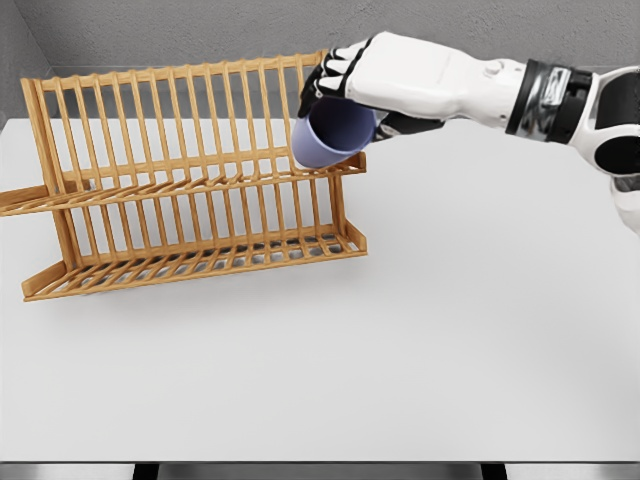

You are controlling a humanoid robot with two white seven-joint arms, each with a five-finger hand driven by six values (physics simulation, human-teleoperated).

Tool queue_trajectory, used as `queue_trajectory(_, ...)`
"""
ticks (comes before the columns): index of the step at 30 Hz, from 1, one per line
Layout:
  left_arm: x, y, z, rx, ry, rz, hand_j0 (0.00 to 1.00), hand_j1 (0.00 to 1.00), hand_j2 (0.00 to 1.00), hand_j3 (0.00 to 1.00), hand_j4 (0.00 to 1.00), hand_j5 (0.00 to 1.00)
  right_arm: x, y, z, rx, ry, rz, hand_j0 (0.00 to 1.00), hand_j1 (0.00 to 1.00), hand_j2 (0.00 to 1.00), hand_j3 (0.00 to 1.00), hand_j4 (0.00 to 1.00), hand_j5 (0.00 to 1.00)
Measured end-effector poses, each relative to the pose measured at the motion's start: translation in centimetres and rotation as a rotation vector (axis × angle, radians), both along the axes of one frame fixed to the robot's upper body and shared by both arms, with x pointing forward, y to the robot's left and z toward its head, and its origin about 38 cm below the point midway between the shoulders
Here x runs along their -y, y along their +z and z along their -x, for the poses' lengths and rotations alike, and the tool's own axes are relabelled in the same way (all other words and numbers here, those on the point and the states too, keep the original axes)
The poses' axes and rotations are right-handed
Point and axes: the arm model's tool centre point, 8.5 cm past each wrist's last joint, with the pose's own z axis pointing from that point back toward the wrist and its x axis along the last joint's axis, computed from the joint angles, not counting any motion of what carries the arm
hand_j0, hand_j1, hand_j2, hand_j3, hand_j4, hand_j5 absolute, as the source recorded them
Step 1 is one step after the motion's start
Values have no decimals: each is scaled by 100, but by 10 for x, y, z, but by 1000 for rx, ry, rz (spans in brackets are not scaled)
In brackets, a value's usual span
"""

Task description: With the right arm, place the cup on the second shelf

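I see one white table (480, 330) carrying one wooden rack (190, 180) with two slatted shelves. My right hand (385, 85) reaches in from the right, fingers curled around the one blue cup (332, 135). The cup is tilted, mouth toward me, at the right end of the upper shelf.

I see a big, flat white table (430, 330) that fills most of my view. A light brown wooden dish rack (190, 190) with two slatted shelves stands right on it, toward the back left. Its bottom shelf rests on the table top.
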Motion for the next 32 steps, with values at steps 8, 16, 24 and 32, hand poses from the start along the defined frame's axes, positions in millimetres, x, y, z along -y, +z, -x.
queue_trajectory(8,0,0,0,0,0,0,100,100,100,100,100,100,0,-15,-1,-33,-4,18,70,70,70,70,70,70)
queue_trajectory(16,0,0,0,0,0,0,100,100,100,100,100,100,2,-11,1,-18,0,26,100,100,100,100,100,100)
queue_trajectory(24,0,0,0,0,0,0,100,100,100,100,100,100,100,-11,19,28,-151,-13,100,100,100,100,100,100)
queue_trajectory(32,0,0,0,0,0,0,100,100,100,100,100,100,165,-62,47,-56,-279,-68,100,100,100,100,100,100)
